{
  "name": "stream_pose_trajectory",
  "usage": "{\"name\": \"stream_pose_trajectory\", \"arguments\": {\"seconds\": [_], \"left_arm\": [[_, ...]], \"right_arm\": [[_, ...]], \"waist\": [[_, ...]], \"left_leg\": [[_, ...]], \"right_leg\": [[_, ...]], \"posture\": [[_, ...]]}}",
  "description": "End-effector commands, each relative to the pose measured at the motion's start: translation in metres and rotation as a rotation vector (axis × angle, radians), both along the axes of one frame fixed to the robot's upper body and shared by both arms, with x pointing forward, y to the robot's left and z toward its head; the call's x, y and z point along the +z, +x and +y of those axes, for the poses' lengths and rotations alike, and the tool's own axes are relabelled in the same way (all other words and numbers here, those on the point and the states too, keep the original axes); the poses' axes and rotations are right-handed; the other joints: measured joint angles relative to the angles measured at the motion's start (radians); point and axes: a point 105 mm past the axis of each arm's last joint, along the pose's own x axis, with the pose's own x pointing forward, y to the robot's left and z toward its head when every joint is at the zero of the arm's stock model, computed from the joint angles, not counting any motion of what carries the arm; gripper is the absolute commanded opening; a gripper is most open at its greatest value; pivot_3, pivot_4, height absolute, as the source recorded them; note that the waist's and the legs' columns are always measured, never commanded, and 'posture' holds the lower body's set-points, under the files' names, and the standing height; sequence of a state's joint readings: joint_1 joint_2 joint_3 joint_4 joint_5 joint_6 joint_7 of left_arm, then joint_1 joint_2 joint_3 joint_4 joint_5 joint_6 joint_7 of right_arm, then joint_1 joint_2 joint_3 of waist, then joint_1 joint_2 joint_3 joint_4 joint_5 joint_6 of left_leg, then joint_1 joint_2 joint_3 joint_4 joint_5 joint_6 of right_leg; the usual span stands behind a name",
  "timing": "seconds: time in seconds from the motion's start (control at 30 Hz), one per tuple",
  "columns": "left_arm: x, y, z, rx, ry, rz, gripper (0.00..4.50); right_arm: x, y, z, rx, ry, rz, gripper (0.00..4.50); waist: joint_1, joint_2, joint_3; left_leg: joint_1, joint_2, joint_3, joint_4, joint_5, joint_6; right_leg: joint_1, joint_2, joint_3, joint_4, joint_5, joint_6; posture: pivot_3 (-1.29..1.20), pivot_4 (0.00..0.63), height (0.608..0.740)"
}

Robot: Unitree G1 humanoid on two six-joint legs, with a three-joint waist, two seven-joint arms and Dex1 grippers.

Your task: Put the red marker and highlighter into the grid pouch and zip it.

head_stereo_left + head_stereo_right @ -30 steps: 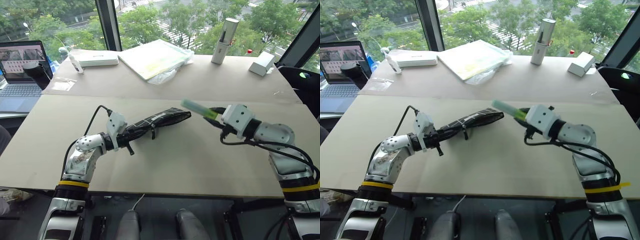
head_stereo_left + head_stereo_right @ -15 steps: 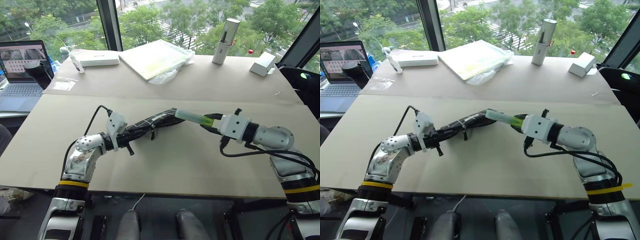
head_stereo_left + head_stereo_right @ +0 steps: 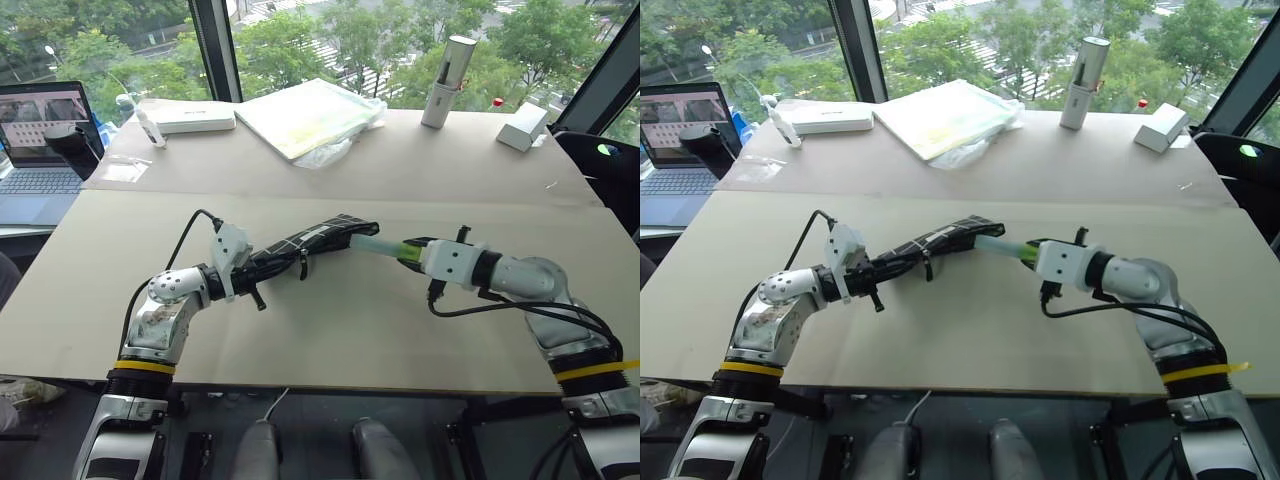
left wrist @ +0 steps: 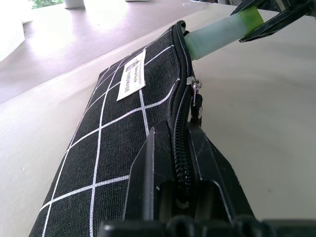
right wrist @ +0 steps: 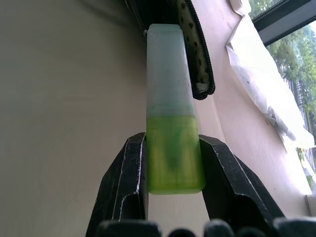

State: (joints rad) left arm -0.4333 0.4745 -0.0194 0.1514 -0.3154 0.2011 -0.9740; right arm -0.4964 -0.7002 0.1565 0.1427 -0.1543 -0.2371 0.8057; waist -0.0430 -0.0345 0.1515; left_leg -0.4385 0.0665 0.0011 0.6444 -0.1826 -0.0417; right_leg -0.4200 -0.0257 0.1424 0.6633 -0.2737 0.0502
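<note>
highlighter nosing into the pouch mouth

the highlighter [image 5: 170,103] looks light, rigid and smooth-walled, so it can slip or swivel if pinched loosely; the right gripper [image 5: 173,163] has its jaws closed on the bright green cap end, which leaves the pale body free to lead into the opening. that seems the sensible place to hold it. the grid pouch [image 3: 305,240] is soft fabric that sags and folds, so it needs bracing near the zipper; the left gripper [image 4: 180,163] has its jaws shut on the pouch's near end, right over the zipper line, holding it raised off the desk [image 3: 330,330]. the pale tip of the highlighter sits at the open far end of the pouch, apparently just inside the mouth.

compared with a second ago, the highlighter has come down and toward the pouch: then it was held up in the air, well clear of the opening. the left gripper and pouch have not shifted.
</note>
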Motion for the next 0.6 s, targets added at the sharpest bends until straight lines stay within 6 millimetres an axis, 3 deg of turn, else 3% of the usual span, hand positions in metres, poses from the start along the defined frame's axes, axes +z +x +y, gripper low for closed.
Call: {"name": "stream_pose_trajectory", "arguments": {"seconds": [0.03,0.27,0.6], "left_arm": [[0.014,0.0,-0.002,-0.018,-0.008,-0.043,0.0],[0.013,-0.001,-0.002,-0.015,-0.009,-0.041,0.0],[0.015,0.001,-0.007,-0.033,-0.01,-0.04,0.0]], "right_arm": [[0.02,0.001,0.007,0.04,0.02,-0.066,1.08],[0.013,0.002,0.002,0.045,-0.036,-0.042,1.08],[0.004,0.012,0.037,0.142,-0.14,-0.072,1.08]], "waist": [[0.001,0.0,0.0],[0.01,0.0,0.0],[0.0,0.0,0.0]], "left_leg": [[0.0,0.0,0.0,0.0,0.0,0.0],[0.0,0.0,0.0,0.001,0.0,0.0],[0.0,0.0,0.0,0.001,0.0,0.0]], "right_leg": [[0.0,0.0,0.0,0.0,0.0,0.0],[0.001,0.0,0.0,0.0,0.0,0.0],[0.0,0.0,0.0,0.0,0.0,0.0]], "posture": [[0.0,0.15,0.738],[0.0,0.15,0.738],[0.0,0.15,0.738]]}}
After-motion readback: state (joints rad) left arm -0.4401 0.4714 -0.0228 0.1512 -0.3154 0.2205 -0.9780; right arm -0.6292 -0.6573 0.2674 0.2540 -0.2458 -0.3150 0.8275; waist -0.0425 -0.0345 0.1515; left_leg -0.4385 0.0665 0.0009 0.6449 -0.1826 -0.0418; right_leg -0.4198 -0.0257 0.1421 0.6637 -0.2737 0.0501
